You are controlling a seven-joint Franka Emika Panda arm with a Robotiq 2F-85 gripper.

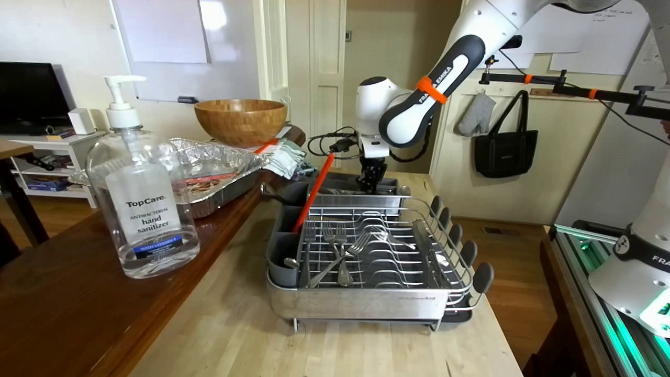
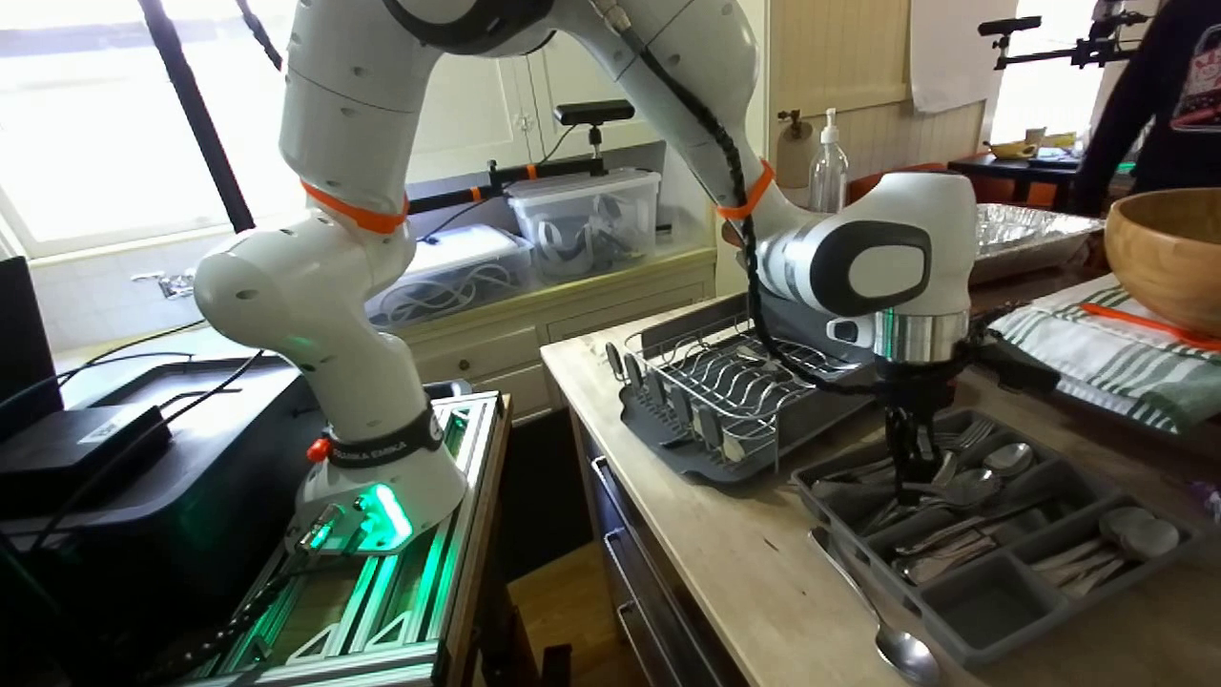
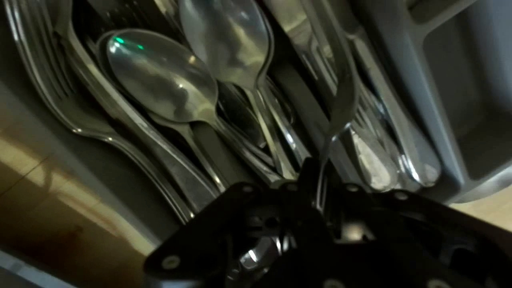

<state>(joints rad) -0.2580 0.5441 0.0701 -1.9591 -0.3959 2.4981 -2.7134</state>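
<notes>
I have the gripper (image 3: 321, 184) down in the grey cutlery tray (image 2: 992, 601), toward the tray edge that faces the dish rack (image 1: 361, 306). My fingers are pinched on a slim metal utensil (image 3: 345, 92); in the wrist view its narrow part runs in between the tips, though I can't make out what kind it is. Close around it in the tray lie spoons (image 3: 162, 76) and a fork (image 3: 82, 114).

Just outside the tray's wall, a long spoon (image 2: 906, 654) lies on the counter (image 2: 734, 553), between the tray and the counter's long edge. Farther along, the rack carries more forks (image 1: 357, 246) and knives (image 1: 426, 256) on its wires, and a red handle (image 1: 314, 193) leans up from its side caddy. On the dark table (image 1: 78, 324) alongside, a striped towel (image 2: 1126, 353) and a wooden bowl (image 2: 1169, 243) sit near its end, then a foil pan (image 1: 230, 195), then the sanitizer bottle (image 1: 149, 209).
</notes>
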